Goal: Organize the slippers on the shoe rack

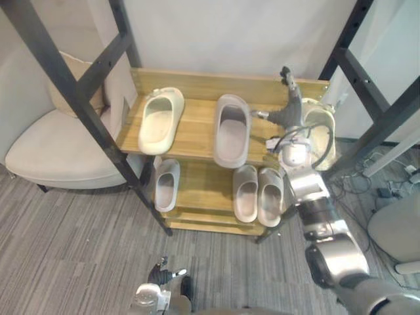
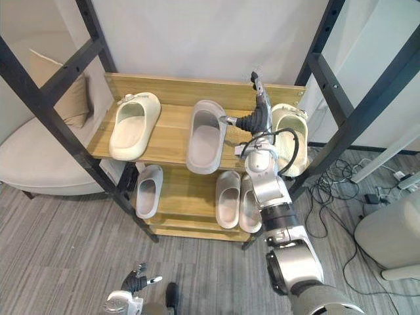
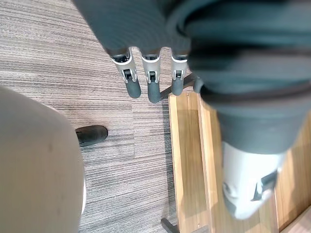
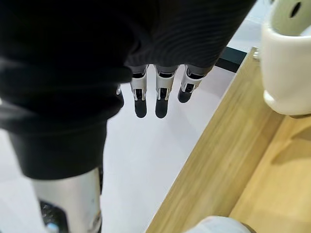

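Low down at about 6 o'clock, close to the grey floor (image 1: pixel 79 249), hangs the left hand (image 2: pixel 134 283). Its fingers (image 3: pixel 153 87) are straight and a little apart, and it holds nothing.

A bit further on stands the wooden shoe rack (image 1: pixel 197 187). On its lower shelf, one pale slipper (image 1: pixel 167 184) lies alone over at 9 o'clock. A pair of pale slippers (image 1: pixel 246 193) lies side by side at 3 o'clock, touching each other.

The top shelf has three more. A cream slipper (image 1: pixel 161 120) is at 9 o'clock, a grey slipper (image 1: pixel 231 129) is in the middle, and a yellowish slipper (image 1: pixel 323 128) is at 3 o'clock, partly hidden.

The right hand (image 1: pixel 291 108) is up over the top shelf, between the grey slipper and the yellowish slipper. Its fingers (image 4: pixel 163 97) point straight out, and it holds nothing.

At 9 o'clock from the rack sits a pale chair (image 1: pixel 52 151) with a cushion (image 1: pixel 72 79) on it. Furthest back is a white wall (image 1: pixel 230 33).
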